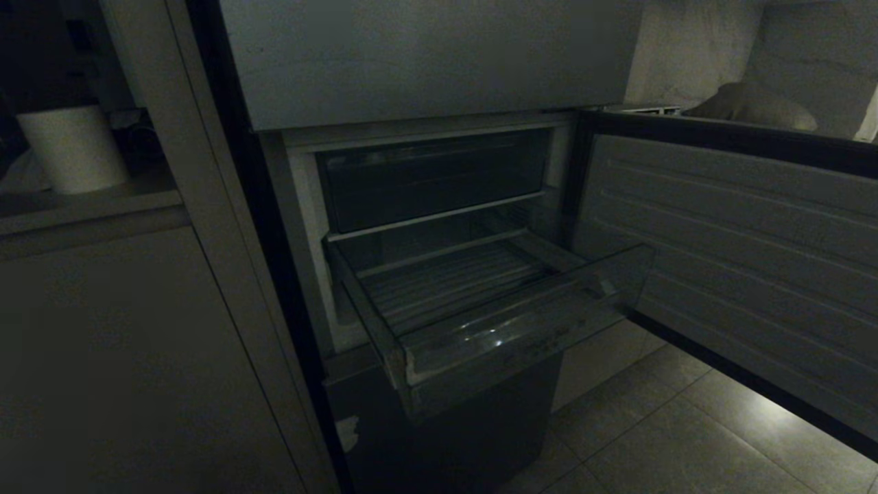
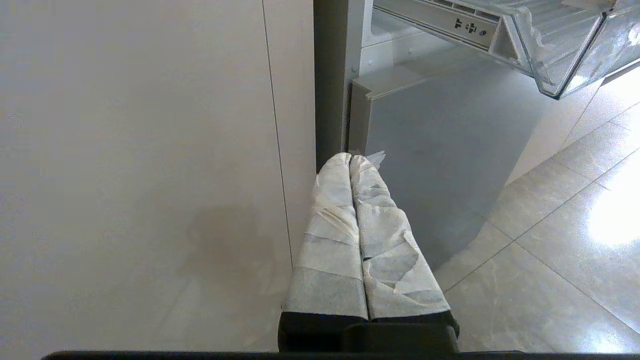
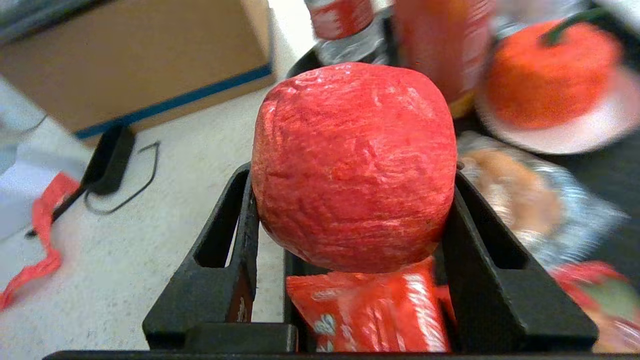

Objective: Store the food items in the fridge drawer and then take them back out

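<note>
In the dim kitchen your fridge drawer (image 1: 480, 302) waits pulled out, so the right gripper (image 3: 350, 200) pinches a red apple (image 3: 352, 165) in its jaws for loading there, while the left gripper (image 2: 352, 162) hangs below the drawer, jaws pressed together.

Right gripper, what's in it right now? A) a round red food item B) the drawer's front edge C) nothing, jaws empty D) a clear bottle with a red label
A. In the right wrist view the right gripper has its two black fingers pressed against either side of a round red food item, held above the other goods; the fridge drawer stands pulled out and empty in the head view.
</note>
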`<state>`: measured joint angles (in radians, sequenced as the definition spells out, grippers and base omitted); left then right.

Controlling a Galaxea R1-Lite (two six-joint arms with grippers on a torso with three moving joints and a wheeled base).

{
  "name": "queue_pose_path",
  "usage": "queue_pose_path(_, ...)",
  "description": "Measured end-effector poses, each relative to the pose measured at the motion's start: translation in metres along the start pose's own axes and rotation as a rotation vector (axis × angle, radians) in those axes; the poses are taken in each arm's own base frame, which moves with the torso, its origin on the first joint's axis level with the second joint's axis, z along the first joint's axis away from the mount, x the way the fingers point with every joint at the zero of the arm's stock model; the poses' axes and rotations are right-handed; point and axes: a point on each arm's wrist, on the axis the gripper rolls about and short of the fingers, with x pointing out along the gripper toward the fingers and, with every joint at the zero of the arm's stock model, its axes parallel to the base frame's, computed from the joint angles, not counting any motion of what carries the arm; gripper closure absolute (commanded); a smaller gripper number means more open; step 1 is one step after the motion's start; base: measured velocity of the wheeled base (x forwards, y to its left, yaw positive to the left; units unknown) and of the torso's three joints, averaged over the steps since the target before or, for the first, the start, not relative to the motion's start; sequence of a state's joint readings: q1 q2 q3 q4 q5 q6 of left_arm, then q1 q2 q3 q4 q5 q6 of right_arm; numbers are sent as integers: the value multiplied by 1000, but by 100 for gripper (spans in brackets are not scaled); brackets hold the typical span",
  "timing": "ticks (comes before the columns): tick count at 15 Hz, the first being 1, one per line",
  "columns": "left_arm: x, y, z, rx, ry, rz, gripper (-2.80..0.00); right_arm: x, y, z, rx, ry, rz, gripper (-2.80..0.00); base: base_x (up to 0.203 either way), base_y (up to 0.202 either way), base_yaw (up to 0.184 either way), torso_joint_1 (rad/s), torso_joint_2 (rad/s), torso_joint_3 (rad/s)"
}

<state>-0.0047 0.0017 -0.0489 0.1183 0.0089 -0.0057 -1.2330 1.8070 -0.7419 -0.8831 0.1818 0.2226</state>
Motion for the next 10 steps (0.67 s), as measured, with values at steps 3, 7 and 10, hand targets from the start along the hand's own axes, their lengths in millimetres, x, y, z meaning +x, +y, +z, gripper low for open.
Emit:
queue_pose_path(3, 0, 0, 0, 0, 0, 0, 0, 17, -2, -5, -2, 30, 77, 0, 0, 0, 0, 0, 0, 0)
queue_pose_path(7, 0, 0, 0, 0, 0, 0, 0, 44, -7, -14, -34, 49, 88, 0, 0, 0, 0, 0, 0, 0)
queue_pose_path(10, 0, 0, 0, 0, 0, 0, 0, 57, -11, -27, -28, 90, 135, 0, 0, 0, 0, 0, 0, 0)
